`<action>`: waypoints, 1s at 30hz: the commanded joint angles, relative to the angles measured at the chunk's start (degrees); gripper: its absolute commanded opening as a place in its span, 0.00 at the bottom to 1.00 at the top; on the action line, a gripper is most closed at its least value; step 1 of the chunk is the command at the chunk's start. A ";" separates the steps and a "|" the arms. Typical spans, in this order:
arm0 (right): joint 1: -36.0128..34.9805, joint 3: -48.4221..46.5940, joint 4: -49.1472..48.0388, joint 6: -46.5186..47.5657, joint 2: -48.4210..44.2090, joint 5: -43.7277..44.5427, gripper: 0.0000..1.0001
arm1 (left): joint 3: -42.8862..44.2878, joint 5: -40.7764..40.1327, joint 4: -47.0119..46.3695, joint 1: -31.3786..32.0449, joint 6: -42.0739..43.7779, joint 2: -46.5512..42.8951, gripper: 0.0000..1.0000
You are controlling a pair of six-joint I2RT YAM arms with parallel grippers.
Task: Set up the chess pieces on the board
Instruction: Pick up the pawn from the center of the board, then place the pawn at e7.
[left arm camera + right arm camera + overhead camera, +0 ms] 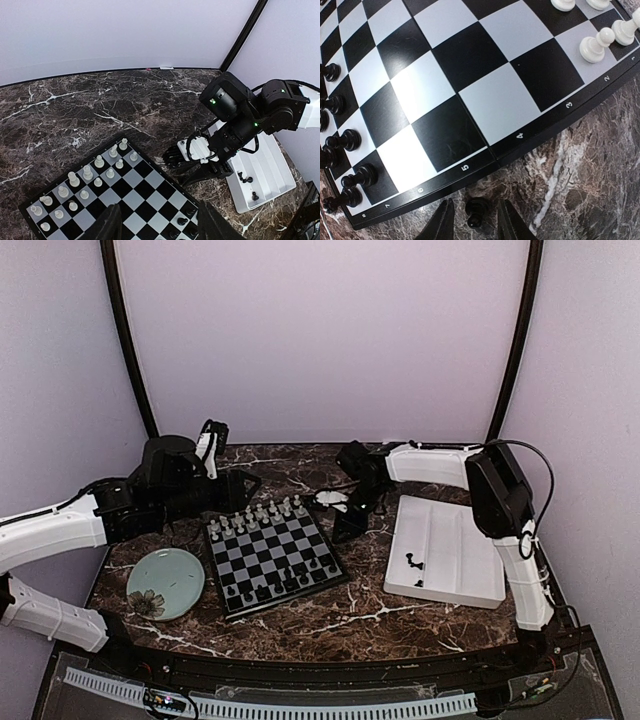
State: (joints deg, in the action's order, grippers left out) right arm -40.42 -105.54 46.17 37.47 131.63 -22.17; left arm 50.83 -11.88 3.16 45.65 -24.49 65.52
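The board (272,558) lies mid-table. White chess pieces (255,518) fill its two far rows and black ones (285,580) stand along its near rows. My right gripper (348,525) is low at the board's right edge. In the right wrist view it (476,220) stands open around a black pawn (477,212) upright on the marble just off the board's border (520,145), with a gap on each side. My left gripper (160,225) hangs open and empty over the board (135,200), above its far left corner (240,485).
A white tray (450,550) at the right holds a few black pieces (413,562). A pale-green plate (165,582) sits left of the board. The right arm's wrist (200,155) hangs between board and tray (270,165).
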 commanded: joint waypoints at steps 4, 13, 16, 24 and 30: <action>-0.53 -2.25 1.12 -1.07 0.80 0.23 0.16 | -1.33 -0.40 -0.88 -0.47 -0.38 -1.80 0.54; -0.90 0.28 0.43 -1.35 -5.06 1.87 0.09 | -1.82 -0.06 -1.39 -0.65 -0.21 -1.75 0.54; -1.92 0.44 0.37 -1.43 -7.52 2.07 0.08 | -2.14 -0.11 -1.62 -0.74 -0.13 -1.91 0.54; -8.25 -2.88 1.52 -1.60 -9.29 0.84 0.08 | -2.43 -0.06 -1.93 -0.96 -0.11 -2.45 0.54; -13.59 -9.94 3.58 -2.02 -4.63 0.31 0.08 | -3.71 -0.84 -1.99 -1.13 -0.28 -4.23 0.54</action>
State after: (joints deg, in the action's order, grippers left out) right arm -51.31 -110.17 48.21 36.07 123.63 -20.82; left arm 48.47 -11.79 2.20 44.88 -24.67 63.68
